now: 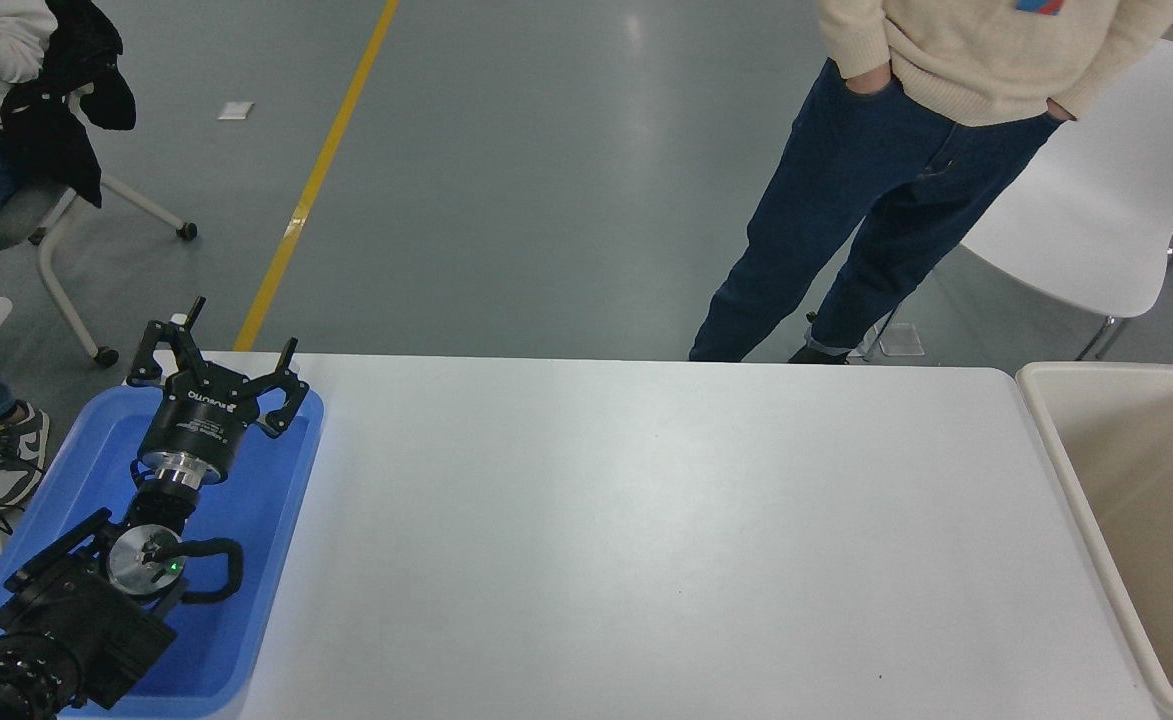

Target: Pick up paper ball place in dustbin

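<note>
**No paper ball in sight, left pincer idle over the blue tray**

The paper ball did not show anywhere in the head view: not on the white table [646, 520], not in the visible part of the bin [1146, 520] at the table's right edge, and not between any fingers. Where it lay could not be told. Judged from the task alone, crumpled paper would be very light and soft, giving way under pressure rather than slipping or breaking, so a gentle pinch across its middle would likely serve, from any side.

The left gripper [218, 378] hung over the far end of the blue tray [266, 560] at the table's left edge, its fingers spread apart, holding nothing and touching nothing that could be seen. The right arm and its pincer were out of view.

A person in jeans [846, 200] stood beyond the table's far edge, hands in pockets, beside a white chair [1116, 220].
</note>
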